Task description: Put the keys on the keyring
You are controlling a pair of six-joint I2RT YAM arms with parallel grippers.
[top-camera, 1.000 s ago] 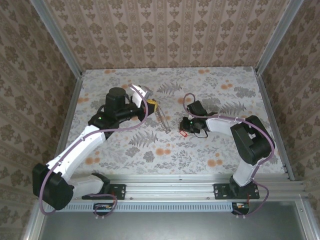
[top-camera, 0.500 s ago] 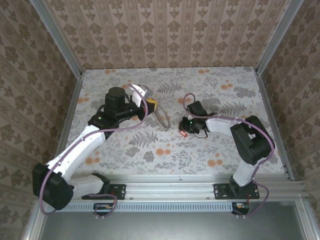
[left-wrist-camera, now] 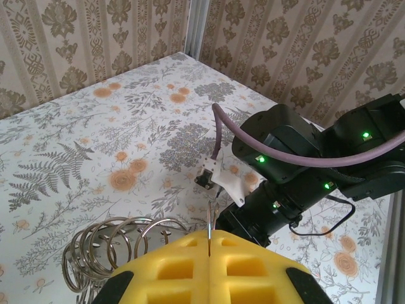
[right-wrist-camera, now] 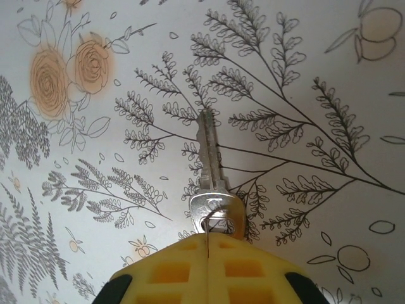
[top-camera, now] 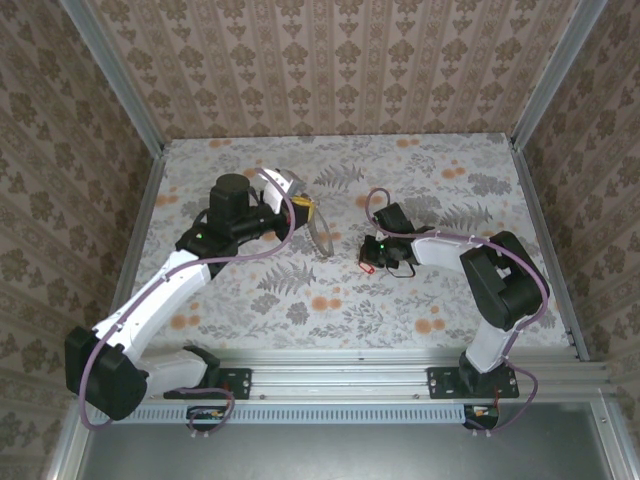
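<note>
My left gripper (left-wrist-camera: 209, 234) (top-camera: 303, 211) is shut on the keyring (left-wrist-camera: 212, 216), a thin hoop seen edge-on, sticking up from between the yellow pads toward the right arm. From above, the hoop (top-camera: 320, 238) hangs just off the left fingertips. My right gripper (right-wrist-camera: 207, 236) (top-camera: 376, 256) is shut on a thin wire loop through the head of the silvery key (right-wrist-camera: 212, 201). The key's blade points away over the flowered table (right-wrist-camera: 329, 76). A red tag (top-camera: 367, 266) shows at the right fingertips in the top view. The two grippers stand a short gap apart.
Several silvery rings (left-wrist-camera: 114, 248) overlap in a row hanging below and left of my left pads. The right arm's black wrist (left-wrist-camera: 297, 171) with a purple cable stands close in front of the left gripper. Patterned walls (top-camera: 340, 60) and metal rails enclose the table.
The right jaws have closed fully onto the key's wire loop. The hoop at the left fingertips has turned and looks different from above. Both arms have barely shifted.
</note>
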